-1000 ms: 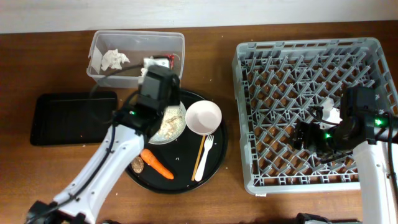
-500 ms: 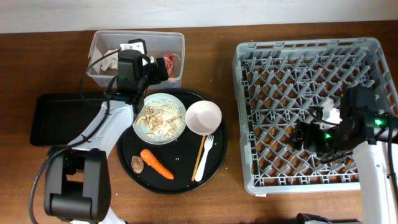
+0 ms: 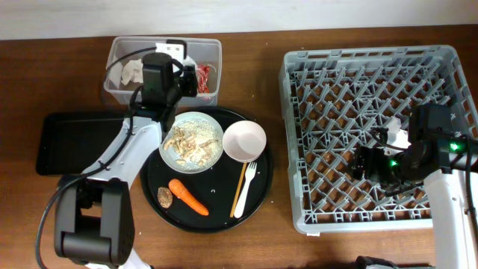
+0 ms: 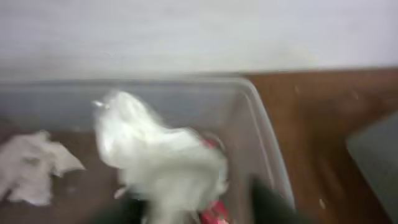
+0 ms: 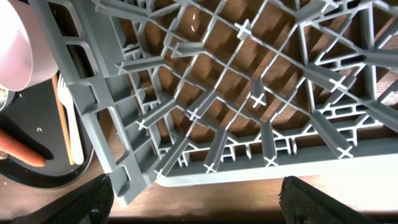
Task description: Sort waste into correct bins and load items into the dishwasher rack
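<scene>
- The left gripper (image 3: 185, 77) hangs over the clear tub (image 3: 164, 40), at 11 o'clock from the round black tray (image 3: 258, 203). Its wrist view is too blurred for me to tell whether the jaws are apart or pinched.
- In that blur, a crumpled white tissue (image 4: 163, 163) shows just ahead of the fingers, inside the tub walls. I cannot tell whether it is held or loose.
- Another tissue (image 3: 134, 72) lies at the tub's 9 o'clock end, and the red wrapper (image 3: 203, 73) at its 3 o'clock end.
- The shallow black tray (image 3: 75, 142) sits at 9 o'clock from the round tray.
- On the round tray:
  - the grey-white bowl (image 3: 196, 114) at 10 o'clock, holding beige scraps (image 3: 190, 143)
  - the pink bowl (image 3: 244, 140) at 1 to 2
  - the pale fork (image 3: 246, 187) at 4
  - the carrot (image 3: 188, 196) and the brown lump (image 3: 164, 196) at 7 to 8
- The right gripper (image 5: 199, 205) hovers over the dishwasher rack (image 3: 366, 223) near the rack's middle. Its jaws are spread wide with nothing between them.
</scene>
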{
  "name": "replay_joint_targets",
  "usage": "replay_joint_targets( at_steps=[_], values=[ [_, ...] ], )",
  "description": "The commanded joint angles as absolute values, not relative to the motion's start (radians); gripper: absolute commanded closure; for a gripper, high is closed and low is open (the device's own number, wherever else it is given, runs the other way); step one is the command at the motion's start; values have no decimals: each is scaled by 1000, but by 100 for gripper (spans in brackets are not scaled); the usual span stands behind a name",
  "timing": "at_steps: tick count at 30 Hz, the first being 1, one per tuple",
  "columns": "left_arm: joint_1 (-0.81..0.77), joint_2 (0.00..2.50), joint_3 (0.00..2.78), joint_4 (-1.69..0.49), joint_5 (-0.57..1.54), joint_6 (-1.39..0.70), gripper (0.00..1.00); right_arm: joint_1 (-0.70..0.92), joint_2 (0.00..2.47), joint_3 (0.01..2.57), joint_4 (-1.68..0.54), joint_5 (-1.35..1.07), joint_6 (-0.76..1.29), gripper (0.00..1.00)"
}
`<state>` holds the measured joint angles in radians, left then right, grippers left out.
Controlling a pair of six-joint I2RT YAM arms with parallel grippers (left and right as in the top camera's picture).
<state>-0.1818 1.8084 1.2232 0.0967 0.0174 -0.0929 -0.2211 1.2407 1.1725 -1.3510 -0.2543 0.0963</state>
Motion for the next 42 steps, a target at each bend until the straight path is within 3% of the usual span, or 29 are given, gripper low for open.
replay_joint_targets(
  at_steps=[1, 2, 3, 5, 6, 7, 8, 10, 11, 13, 14, 17, 19, 20, 22, 23, 27, 35, 40, 42],
  values=[
    [-189, 1780, 1245, 114, -72, -115, 100, -223, 1237, 1181, -1348, -246, 82, 11],
    [-207, 1780, 1245, 120, -72, -115, 33, -223, 1237, 1181, -1346, -246, 82, 11],
    [-213, 1780, 1245, 120, -76, -115, 1, -223, 1237, 1181, -1346, -246, 82, 11],
    [-212, 1780, 1245, 125, -73, -115, 3, -223, 1237, 1181, -1347, -246, 82, 11],
    [-213, 1780, 1245, 125, -30, -90, 62, -223, 1237, 1181, -1347, -246, 82, 11],
    [-213, 1780, 1245, 124, -36, -81, 88, -223, 1237, 1181, -1347, -245, 82, 11],
    [-212, 1780, 1245, 124, -99, -82, 0, -223, 1237, 1181, -1347, -246, 82, 11],
    [-210, 1781, 1245, 119, -31, -81, 0, -223, 1237, 1181, -1346, -246, 82, 11],
    [-225, 1784, 1245, 78, 5, 29, 0, -223, 1237, 1181, -1346, -246, 82, 11],
    [-232, 1784, 1245, 49, -269, 104, 0, -223, 1237, 1181, -1348, -246, 82, 11],
    [-230, 1777, 1246, 51, -294, 103, 0, -223, 1237, 1181, -1348, -246, 82, 11],
    [-255, 1699, 1246, -64, -178, 81, 0, -223, 1237, 1181, -1348, -246, 82, 11],
    [-262, 1626, 1246, -255, -81, -27, 0, -223, 1237, 1181, -1348, -246, 82, 11],
    [-262, 1563, 1246, -491, -1, -109, 0, -223, 1237, 1181, -1351, -246, 82, 10],
    [-262, 1520, 1246, -722, 44, -127, 0, -223, 1237, 1181, -1356, -247, 82, 1],
    [-259, 1499, 1246, -888, 46, -128, 0, -223, 1237, 1181, -1356, -252, 82, 2],
    [-251, 1490, 1246, -1214, 46, -259, 0, -192, 1237, 1181, -1374, -281, 82, 1],
    [-139, 1490, 1230, -1307, 49, -430, 0, 197, 1238, 1249, -1288, -279, 143, 0],
    [9, 1490, 1206, -1302, 49, -486, 0, 442, 1464, 1428, -1193, -183, 208, 0],
    [50, 1490, 1206, -1302, 49, -486, 0, 481, 1600, 1478, -1139, -129, 266, 10]
  ],
)
